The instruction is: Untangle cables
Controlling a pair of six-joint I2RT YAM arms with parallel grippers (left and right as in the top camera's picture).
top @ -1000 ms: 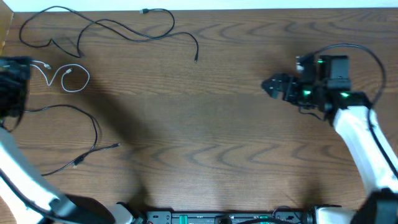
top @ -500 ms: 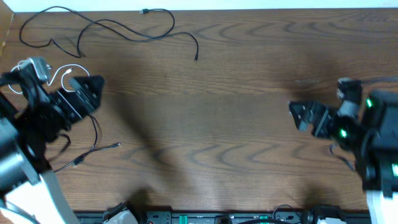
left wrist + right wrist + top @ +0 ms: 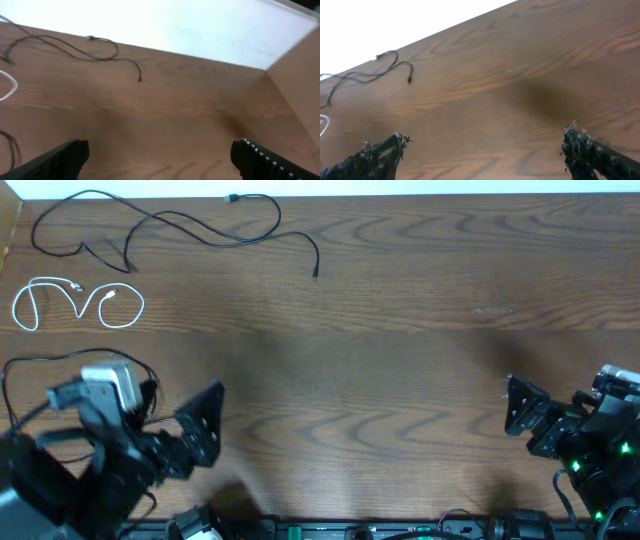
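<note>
Black left end effector (image 3: 205, 430): stands wide open, grips nothing, hovers high over the near-left part of the counter (image 3: 380, 360). In the left wrist view: both fingertips at the bottom corners, only bare brown wood grain between them.

Black right end effector (image 3: 527, 420): likewise spread to full width, empty, poised over the near-right corner, well apart from every cord. In the right wrist view: same wide gap, wood alone between the tips.

Near black cable (image 3: 60, 356): closest to the left end effector; arcs in a thin loop around the left arm (image 3: 60, 480), partly hidden beneath it; contact with the arm impossible to tell.

White cable (image 3: 143, 304): lies farther back by the left edge, laid flat in two open loops, apart from both black cords.

Far black cable (image 3: 200, 230): sprawls along the far-left edge, with overlapping curves at the left, one small plug close to the far edge, other end trailing toward the middle; touches neither of the other two.
</note>
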